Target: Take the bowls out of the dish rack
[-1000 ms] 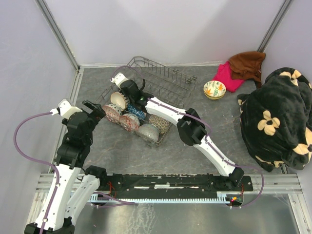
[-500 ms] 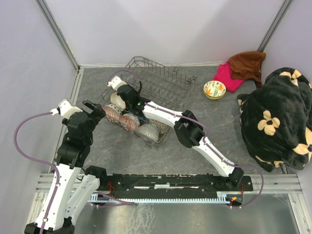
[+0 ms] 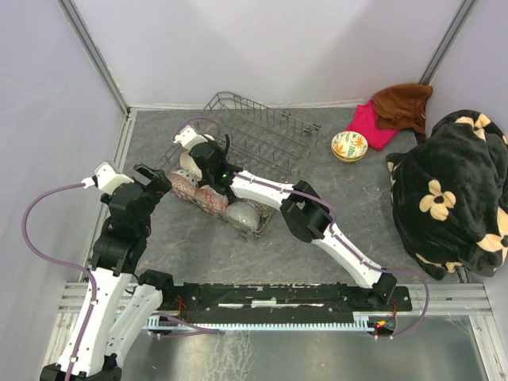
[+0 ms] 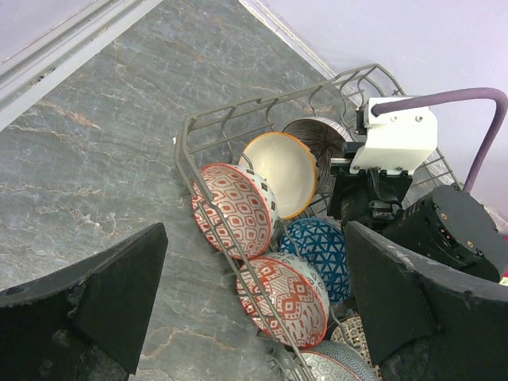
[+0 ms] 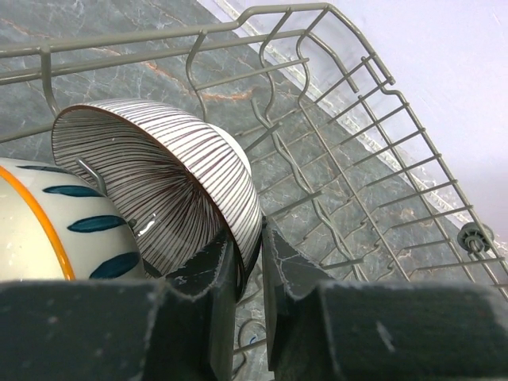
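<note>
The grey wire dish rack [image 3: 274, 133] stands at the table's middle left and holds several patterned bowls. My right gripper [image 3: 194, 153] reaches into its far left end. In the right wrist view its jaws [image 5: 252, 238] are shut on the rim of the purple-striped bowl [image 5: 171, 171], one finger inside and one outside. A cream bowl with an orange rim [image 5: 44, 234] leans next to it. My left gripper [image 4: 254, 234] is open and empty, just left of the rack, above two red-patterned bowls [image 4: 236, 208] and a blue bowl [image 4: 319, 246].
A stack of two leaf-patterned bowls [image 3: 349, 146] sits on the table right of the rack, beside a pink cloth [image 3: 371, 125] and a brown cloth [image 3: 405, 103]. A black flowered blanket [image 3: 448, 190] fills the right side. Walls close in left and back.
My right gripper has barely moved and has closed on the striped bowl. The left arm has not moved.
</note>
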Robot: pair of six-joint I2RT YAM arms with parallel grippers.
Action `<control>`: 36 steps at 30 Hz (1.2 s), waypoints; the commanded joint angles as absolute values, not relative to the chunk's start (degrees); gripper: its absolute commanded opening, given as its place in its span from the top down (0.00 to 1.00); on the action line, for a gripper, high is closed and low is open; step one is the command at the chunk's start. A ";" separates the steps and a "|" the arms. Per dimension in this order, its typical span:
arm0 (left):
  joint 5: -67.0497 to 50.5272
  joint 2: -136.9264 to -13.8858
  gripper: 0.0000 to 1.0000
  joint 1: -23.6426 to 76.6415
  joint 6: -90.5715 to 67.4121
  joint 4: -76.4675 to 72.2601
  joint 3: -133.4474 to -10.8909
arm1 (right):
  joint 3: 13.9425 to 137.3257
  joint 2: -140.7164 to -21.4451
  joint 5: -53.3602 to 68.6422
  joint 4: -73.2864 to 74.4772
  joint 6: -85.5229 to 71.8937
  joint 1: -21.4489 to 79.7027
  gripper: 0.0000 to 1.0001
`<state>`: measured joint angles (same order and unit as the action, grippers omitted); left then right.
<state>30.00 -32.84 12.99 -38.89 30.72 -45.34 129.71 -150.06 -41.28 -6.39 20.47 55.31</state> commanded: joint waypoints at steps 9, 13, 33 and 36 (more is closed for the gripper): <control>31.43 -32.21 0.01 13.13 -39.20 28.65 -46.75 | 130.19 -142.83 -52.04 -20.56 27.41 56.05 0.99; 31.39 -32.25 0.01 13.16 -39.20 28.70 -46.64 | 130.44 -142.75 -53.20 -21.69 28.58 55.92 0.99; 31.45 -32.64 0.01 13.16 -39.11 28.60 -47.00 | 127.17 -135.61 -56.15 -21.00 25.03 52.17 0.99; 31.40 -32.86 0.01 13.18 -39.11 28.42 -47.17 | 124.26 -131.88 -55.86 -18.64 22.06 50.31 0.99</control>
<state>29.98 -32.84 12.99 -38.89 30.72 -45.34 125.43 -142.21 -54.52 -16.82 26.57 53.17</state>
